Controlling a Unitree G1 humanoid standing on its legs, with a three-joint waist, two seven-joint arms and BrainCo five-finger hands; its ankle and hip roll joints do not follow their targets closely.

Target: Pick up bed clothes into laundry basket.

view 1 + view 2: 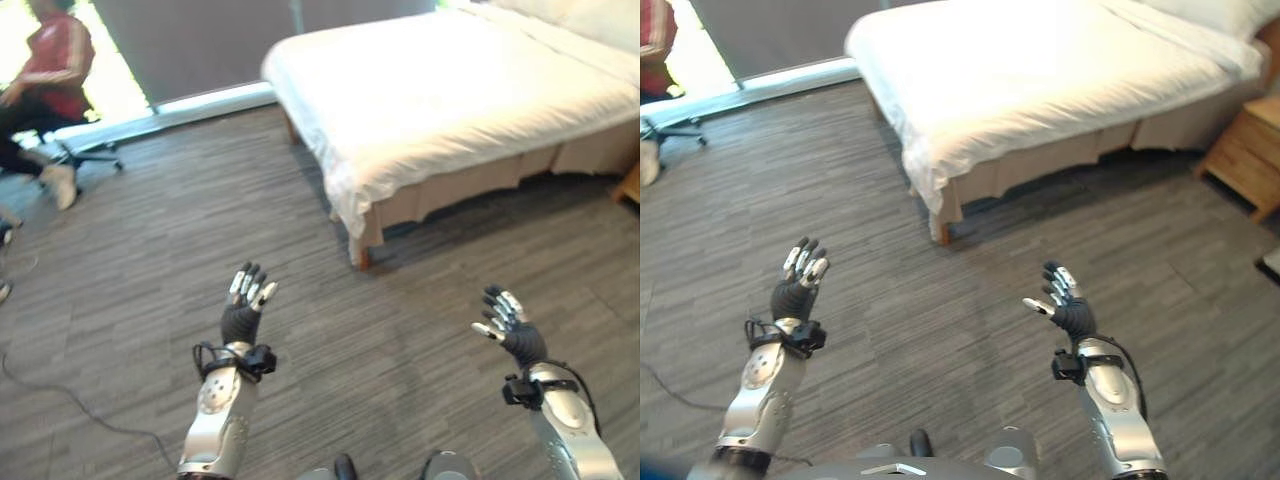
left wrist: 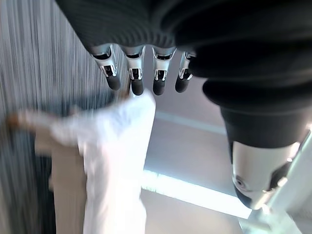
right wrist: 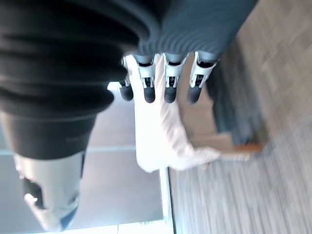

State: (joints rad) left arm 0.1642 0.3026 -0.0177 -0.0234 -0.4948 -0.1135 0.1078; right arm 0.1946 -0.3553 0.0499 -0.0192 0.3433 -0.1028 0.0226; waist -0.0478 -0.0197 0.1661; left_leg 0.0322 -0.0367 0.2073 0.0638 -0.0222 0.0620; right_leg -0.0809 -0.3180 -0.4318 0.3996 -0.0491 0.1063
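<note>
- A person [image 1: 45, 75] in a red top sits on a wheeled office chair [image 1: 88, 152] at the far left, beside a bright strip of window [image 1: 120, 95] that runs along the floor line.
- The floor [image 1: 160, 260] is grey wood-look planks with a fine streaked grain, flat and even across the room.
- The left hand [image 1: 245, 300] is raised over the plank floor with its fingers straight and spread, holding nothing; its wrist view shows the dark-tipped fingers [image 2: 137, 80] in an even row, apart from one another.
- The bed [image 1: 450, 95] stands well beyond both hands, towards the right of the room, set at a slant to the view.
- The bed clothes [image 1: 1040, 70] are a smooth white cover, soft and slightly puffed, lying flat over the mattress and hanging down past the near corner in a loose fold.
- Under the cover a beige fabric base [image 1: 470, 185] shows along the side, with a small brown wooden foot [image 1: 358, 258] at the corner.
- White pillows [image 1: 1210, 15] lie at the far right end of the bed.
- The right hand [image 1: 1065, 305] is raised over the plank floor with fingers relaxed and apart, empty, well short of the bed.
- A light wooden nightstand [image 1: 1245, 155] with drawer fronts stands just beside the bed at the far right.
</note>
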